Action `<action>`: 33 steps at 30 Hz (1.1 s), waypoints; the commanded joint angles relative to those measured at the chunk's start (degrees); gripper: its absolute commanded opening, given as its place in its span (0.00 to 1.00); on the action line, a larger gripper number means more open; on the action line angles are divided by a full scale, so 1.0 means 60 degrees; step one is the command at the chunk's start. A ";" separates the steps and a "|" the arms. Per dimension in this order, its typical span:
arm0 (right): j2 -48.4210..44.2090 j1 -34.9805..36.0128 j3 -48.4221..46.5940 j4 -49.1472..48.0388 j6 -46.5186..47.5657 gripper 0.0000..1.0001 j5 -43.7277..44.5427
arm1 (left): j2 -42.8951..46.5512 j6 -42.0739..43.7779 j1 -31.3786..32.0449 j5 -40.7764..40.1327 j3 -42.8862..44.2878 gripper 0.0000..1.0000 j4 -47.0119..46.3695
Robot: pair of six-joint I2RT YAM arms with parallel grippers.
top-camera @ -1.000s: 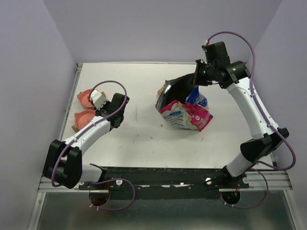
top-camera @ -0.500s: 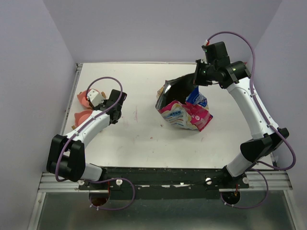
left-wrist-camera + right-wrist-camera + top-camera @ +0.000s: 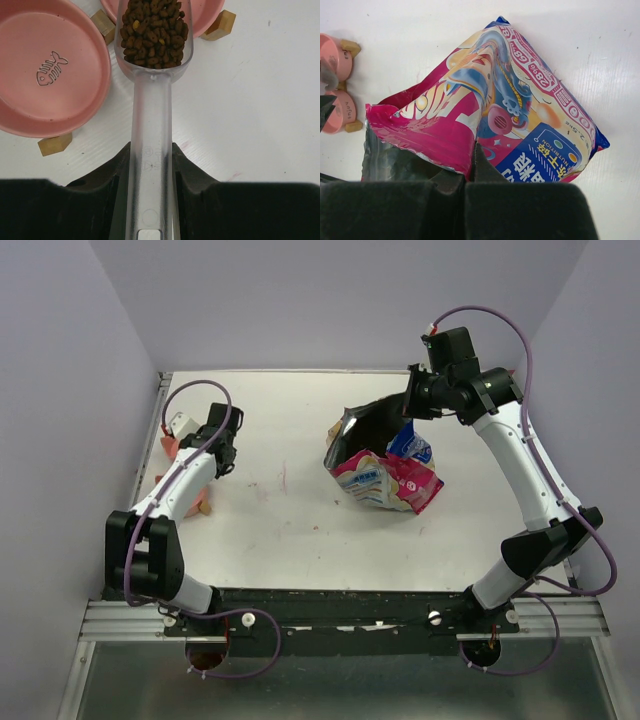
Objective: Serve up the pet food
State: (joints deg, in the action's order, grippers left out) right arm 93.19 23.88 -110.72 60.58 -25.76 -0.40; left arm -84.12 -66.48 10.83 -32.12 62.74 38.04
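The pet food (image 3: 152,32) is a heap of dark brown kibble in the head of a clear plastic scoop (image 3: 150,145). My left gripper (image 3: 150,167) is shut on the scoop's handle. The scoop head hangs over the near rim of one salmon-pink bowl (image 3: 207,12). A second pink bowl (image 3: 50,75) with a fish-bone mark lies to its left and holds nothing. In the top view my left gripper (image 3: 212,432) covers most of both bowls. My right gripper (image 3: 470,167) is shut on the rim of the open pink, white and blue bag (image 3: 520,110), holding it up (image 3: 385,475).
The bowls rest on small wooden blocks (image 3: 54,144) near the table's left edge (image 3: 150,440). The two bowls also show small in the right wrist view (image 3: 335,60). The bag's dark open mouth (image 3: 370,425) faces the far left.
My left arm has turned a little with the loaded scoop, still over the bowls. The right arm and bag have not moved.
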 commanded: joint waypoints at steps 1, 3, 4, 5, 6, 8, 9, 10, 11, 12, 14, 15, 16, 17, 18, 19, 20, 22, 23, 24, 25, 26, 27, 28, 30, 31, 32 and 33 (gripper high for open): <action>-0.0737 -0.0069 -0.0487 -0.1263 -0.0409 0.00 -0.0504 | -0.0482 0.0269 -0.0500 0.1396 0.0631 0.00 0.0763; -0.0663 -0.0083 -0.0590 -0.1278 -0.0409 0.00 -0.0489 | -0.0614 0.0269 -0.0647 0.1602 0.0924 0.00 0.1114; -0.0634 -0.0069 -0.0605 -0.1292 -0.0409 0.00 -0.0504 | -0.0643 0.0269 -0.0691 0.1705 0.1027 0.00 0.1232; -0.0634 -0.0069 -0.0605 -0.1321 -0.0453 0.00 -0.0518 | -0.0629 0.0313 -0.0750 0.1822 0.1115 0.00 0.1276; -0.0634 -0.0069 -0.0576 -0.1409 -0.0468 0.00 -0.0548 | -0.0644 0.0328 -0.0794 0.1982 0.1203 0.00 0.1378; -0.0677 -0.0069 -0.0444 -0.1512 -0.0555 0.00 -0.0606 | -0.0716 0.0255 -0.0896 0.2435 0.1422 0.00 0.1612; -0.0707 -0.0083 -0.0342 -0.1556 -0.0599 0.00 -0.0635 | -0.0789 0.0167 -0.0955 0.2699 0.1510 0.00 0.1788; -0.0750 -0.0083 -0.0269 -0.1614 -0.0643 0.00 -0.0636 | -0.0848 0.0109 -0.1028 0.2977 0.1613 0.00 0.1935; -0.0780 -0.0069 -0.0210 -0.1673 -0.0658 0.00 -0.0636 | -0.0863 0.0035 -0.1072 0.3227 0.1701 0.00 0.2096; -0.0809 -0.0069 -0.0137 -0.1702 -0.0673 0.00 -0.0636 | -0.0849 -0.0038 -0.1102 0.3360 0.1774 0.00 0.2199; -0.0883 -0.0069 -0.0048 -0.1761 -0.0687 0.00 -0.0621 | -0.0790 -0.0082 -0.1146 0.3653 0.1862 0.00 0.2316; -0.0897 -0.0069 -0.0034 -0.1790 -0.0658 0.00 -0.0592 | -0.0805 -0.0140 -0.1233 0.3828 0.1950 0.00 0.2520; -0.0912 -0.0069 -0.0019 -0.1819 -0.0644 0.00 -0.0577 | -0.0848 -0.0170 -0.1335 0.4047 0.2023 0.00 0.2609; -0.0912 -0.0069 -0.0019 -0.1849 -0.0643 0.00 -0.0577 | -0.0892 -0.0214 -0.1452 0.4325 0.2067 0.00 0.2697; -0.0927 -0.0069 -0.0004 -0.1878 -0.0629 0.00 -0.0577 | -0.0922 -0.0287 -0.1569 0.4560 0.2082 0.00 0.2770; -0.0927 -0.0069 0.0010 -0.1922 -0.0643 0.00 -0.0592 | -0.0951 -0.0360 -0.1716 0.4751 0.2082 0.00 0.2829; -0.0912 -0.0069 -0.0004 -0.1937 -0.0643 0.00 -0.0592 | -0.0951 -0.0375 -0.1978 0.4898 0.2097 0.00 0.2873; -0.0956 -0.0069 0.0098 -0.2024 -0.0673 0.00 -0.0592 | -0.0980 -0.0346 -0.2170 0.5030 0.2228 0.00 0.2961; -0.0985 -0.0069 0.0171 -0.2083 -0.0716 0.00 -0.0606 | -0.1010 -0.0303 -0.2258 0.5103 0.2359 0.00 0.3005; -0.1043 -0.0069 0.0273 -0.2156 -0.0717 0.00 -0.0621 | -0.1010 -0.0259 -0.2346 0.5119 0.2477 0.00 0.3020; -0.1058 -0.0069 0.0347 -0.2200 -0.0746 0.00 -0.0621 | -0.1039 -0.0200 -0.2420 0.5148 0.2652 0.00 0.3049; -0.1073 -0.0069 0.0420 -0.2244 -0.0746 0.00 -0.0592 | -0.1097 -0.0113 -0.2493 0.5192 0.2828 0.00 0.3078; -0.1088 -0.0069 0.0478 -0.2259 -0.0746 0.00 -0.0592 | -0.1185 -0.0010 -0.2566 0.5279 0.3032 0.00 0.3122; -0.1088 -0.0069 0.0494 -0.2288 -0.0746 0.00 -0.0592 | -0.1302 0.0092 -0.2610 0.5338 0.3165 0.00 0.3123; -0.1059 -0.0069 0.0508 -0.2317 -0.0761 0.00 -0.0606 | -0.1551 0.0298 -0.2684 0.5747 0.3487 0.00 0.3181; -0.1059 -0.0069 0.0494 -0.2318 -0.0775 0.00 -0.0606 | -0.1711 0.0327 -0.2742 0.5865 0.3677 0.00 0.3326; -0.1030 -0.0069 0.0479 -0.2318 -0.0761 0.00 -0.0606 | -0.1771 0.0313 -0.2757 0.6011 0.3752 0.00 0.3386; -0.1000 -0.0069 0.0465 -0.2318 -0.0761 0.00 -0.0606 | -0.1786 0.0241 -0.2801 0.6157 0.3752 0.00 0.3386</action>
State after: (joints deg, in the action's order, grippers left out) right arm 90.76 23.77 -106.19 56.27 -28.53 -1.21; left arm -92.90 -66.04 -4.95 -0.56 82.67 56.05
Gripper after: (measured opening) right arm 0.008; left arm 0.371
